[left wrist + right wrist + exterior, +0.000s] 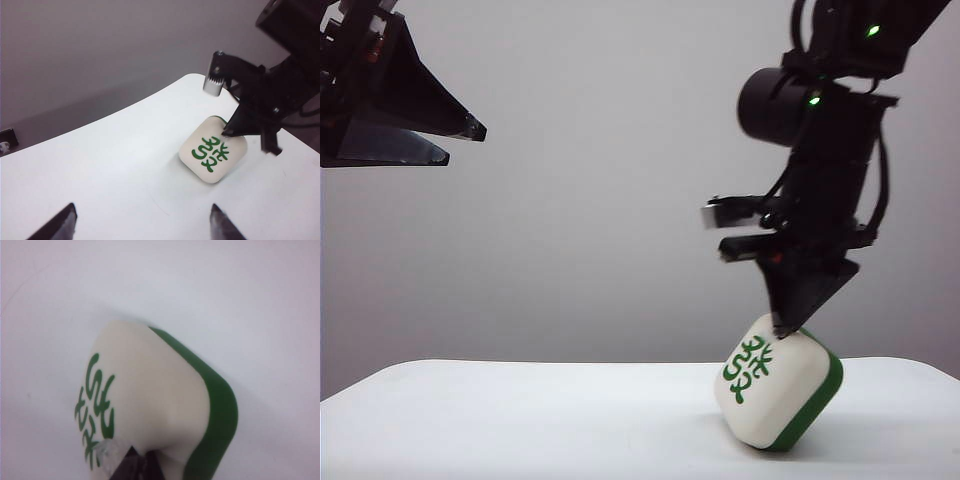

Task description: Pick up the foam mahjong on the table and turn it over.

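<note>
Right gripper point(786, 328) pinches the top edge of the mahjong point(770, 395), which stands tilted on one corner at the right of the desk point(520, 420). Left gripper point(460, 140) hangs wide open, high at left.

Foam mahjong point(775, 392) tilted on table point(520, 420), right hand point(787, 328) pinching its top; left hand point(460, 142) high

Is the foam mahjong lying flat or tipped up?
Tipped: the foam mahjong rests on its lower edge on the table, pinched at the top by the shut right tool.
</note>
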